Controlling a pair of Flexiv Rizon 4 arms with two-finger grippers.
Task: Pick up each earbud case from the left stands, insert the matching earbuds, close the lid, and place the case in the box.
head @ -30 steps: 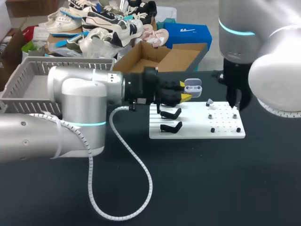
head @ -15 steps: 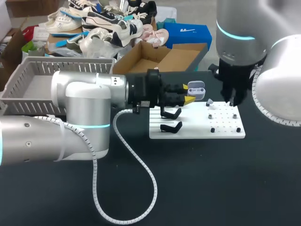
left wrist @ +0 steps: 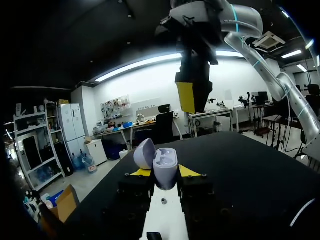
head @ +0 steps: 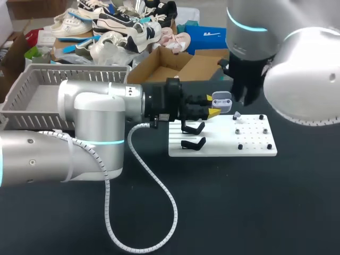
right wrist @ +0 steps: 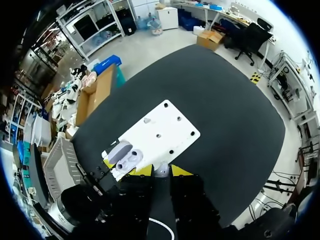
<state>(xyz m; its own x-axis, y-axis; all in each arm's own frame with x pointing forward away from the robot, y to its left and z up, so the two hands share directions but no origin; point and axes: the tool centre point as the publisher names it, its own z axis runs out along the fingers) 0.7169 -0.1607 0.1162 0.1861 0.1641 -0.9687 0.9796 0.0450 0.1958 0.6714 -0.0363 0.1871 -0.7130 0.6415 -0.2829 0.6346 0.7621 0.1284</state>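
Above the table (head: 239, 202), head view, the right gripper (head: 241, 98), upright just beside the open earbud case (head: 221, 101), may knock it askew if lowered off-centre; left wrist view: the left gripper (left wrist: 161, 172), reaching level, pinches that case; right wrist view: the right gripper clamps an earbud (right wrist: 161, 170), case just ahead.

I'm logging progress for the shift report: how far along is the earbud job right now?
Done: one case is off the stands, lid open. In hand: the left end effector grips it near the white board, with the right end effector above it; whether that one carries anything I cannot tell. Left: fill the case, close the lid, put it in the box.
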